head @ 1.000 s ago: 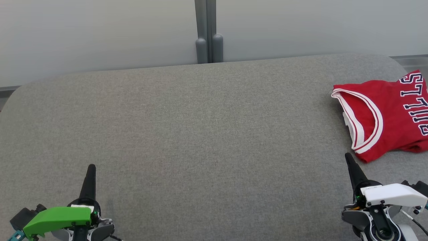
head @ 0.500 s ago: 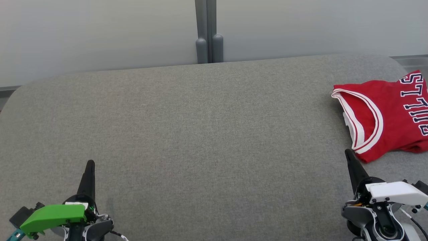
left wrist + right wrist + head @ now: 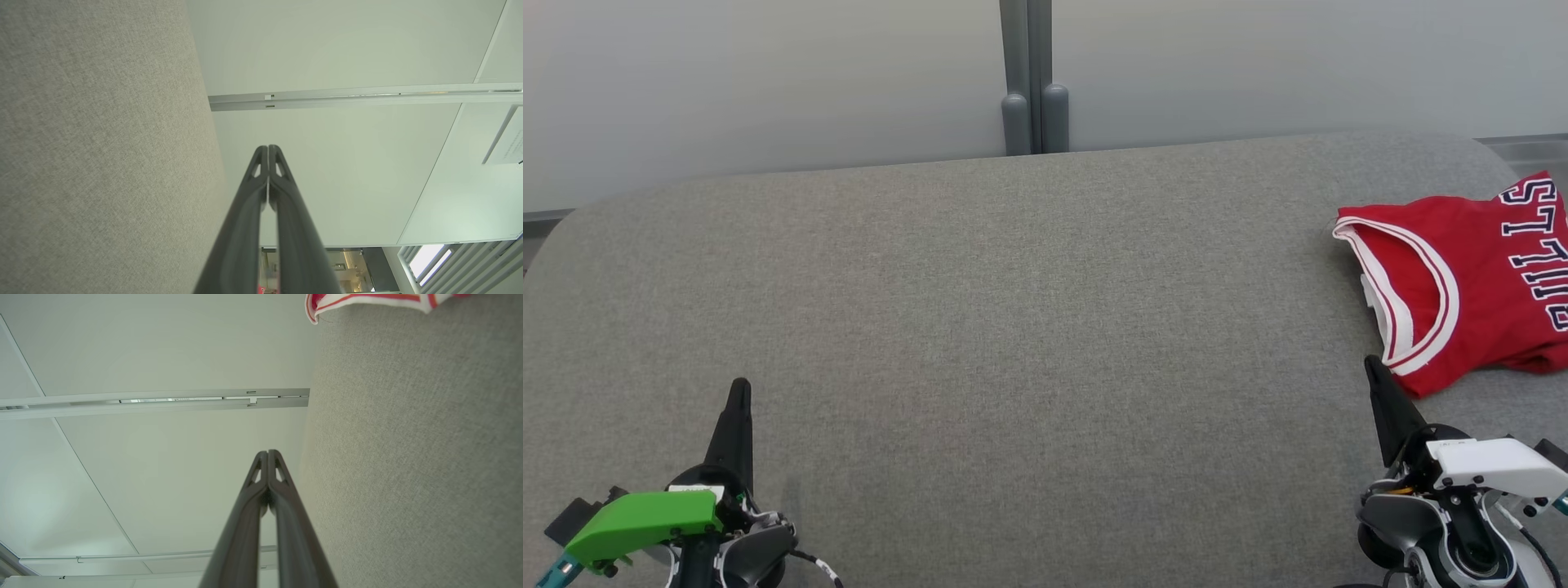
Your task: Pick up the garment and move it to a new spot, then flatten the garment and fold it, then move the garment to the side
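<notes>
— Where do we find the garment (image 3: 1462, 278)?
— On the table (image 3: 1029, 327), just ahead and right of our right gripper (image 3: 1370, 363), at the table's right end.
— And from our left gripper (image 3: 739, 385)?
— Well apart, far to its right. Beyond both grippers stands the wall (image 3: 768, 82), behind the table.

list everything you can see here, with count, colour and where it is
garment: one, red jersey with white trim and dark lettering, far right of the pad, cut off by the head view's right edge
pad: one, grey fabric, spread across the work area
post: one, grey, top centre behind the pad
wall panels: pale, behind the pad
left gripper: one, green cover, dark fingers shut, lower left
right gripper: one, white cover, dark fingers shut, lower right, just short of the garment
</notes>
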Tool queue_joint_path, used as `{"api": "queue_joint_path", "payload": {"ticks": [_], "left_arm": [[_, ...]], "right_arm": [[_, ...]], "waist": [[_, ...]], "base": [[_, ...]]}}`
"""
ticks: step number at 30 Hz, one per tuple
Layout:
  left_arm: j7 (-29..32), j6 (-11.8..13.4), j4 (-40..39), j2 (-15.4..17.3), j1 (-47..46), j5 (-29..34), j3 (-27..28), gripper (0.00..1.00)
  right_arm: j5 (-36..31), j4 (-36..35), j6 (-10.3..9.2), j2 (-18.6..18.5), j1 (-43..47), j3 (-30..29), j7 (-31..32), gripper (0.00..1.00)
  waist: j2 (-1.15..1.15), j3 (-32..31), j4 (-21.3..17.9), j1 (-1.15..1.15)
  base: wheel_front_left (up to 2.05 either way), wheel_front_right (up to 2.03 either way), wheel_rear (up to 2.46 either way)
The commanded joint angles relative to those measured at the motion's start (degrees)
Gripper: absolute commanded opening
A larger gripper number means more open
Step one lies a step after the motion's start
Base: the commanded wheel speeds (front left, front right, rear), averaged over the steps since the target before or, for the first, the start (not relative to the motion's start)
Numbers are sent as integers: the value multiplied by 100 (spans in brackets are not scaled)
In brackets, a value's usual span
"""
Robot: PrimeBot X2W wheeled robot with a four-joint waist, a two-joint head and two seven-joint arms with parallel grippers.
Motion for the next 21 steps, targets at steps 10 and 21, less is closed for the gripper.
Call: {"api": "queue_joint_path", "payload": {"ticks": [10, 21], "left_arm": [[34, -16, -19, 41, -99, -48, 16, 0], [34, -16, -19, 41, -98, -47, 16, 0]], "right_arm": [[75, -35, 2, -3, -50, -13, 24, 0], [76, -36, 2, -3, -49, -12, 23, 0]], "waist": [[0, 0, 1, 0], [0, 0, 1, 0]], "base": [[0, 0, 0], [0, 0, 0]]}}
